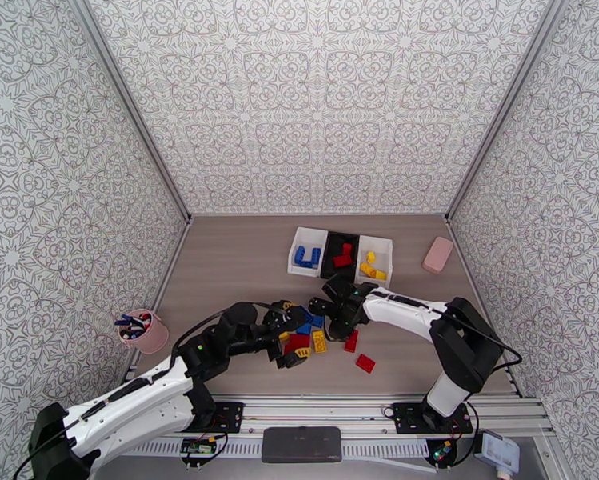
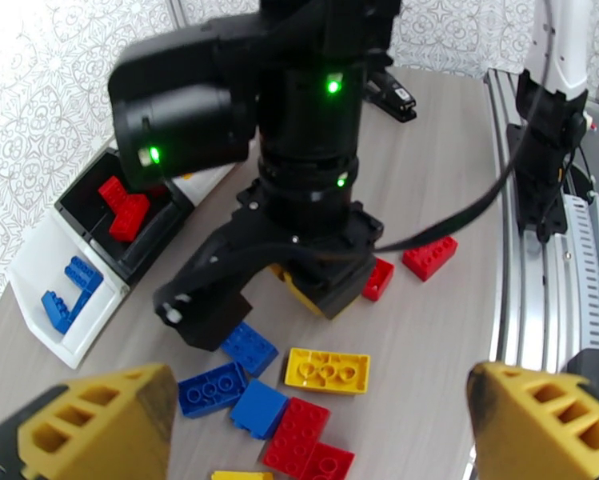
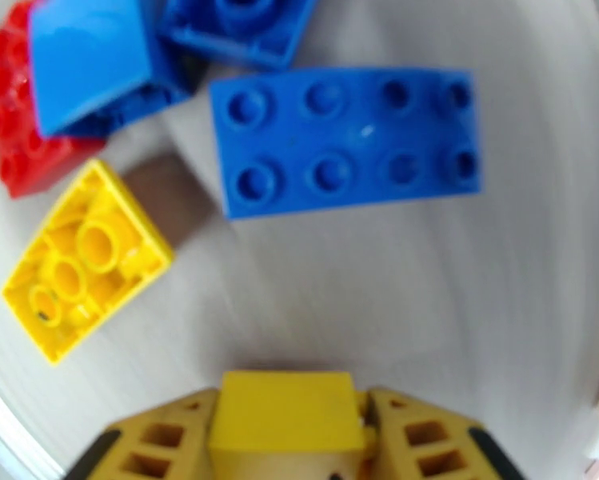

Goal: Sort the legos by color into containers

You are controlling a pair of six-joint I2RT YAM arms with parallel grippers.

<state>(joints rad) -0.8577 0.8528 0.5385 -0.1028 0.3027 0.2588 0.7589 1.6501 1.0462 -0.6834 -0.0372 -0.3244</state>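
At right wrist: right claw [image 3: 293, 446] clamped on yellow lego [image 3: 287, 406]; left wrist view: left claw [image 2: 319, 422] spread wide.

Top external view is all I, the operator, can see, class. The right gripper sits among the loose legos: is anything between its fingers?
Observer: Yes. On the right wrist view, the right gripper grips a yellow brick between its fingers.
Operator: And the left gripper?
Observer: On the left wrist view, the left gripper stands wide open with nothing between its fingers.
Operator: Which way up is the other yellow piece in front of it?
Observer: That loose yellow lego lies hollow side up on the table.
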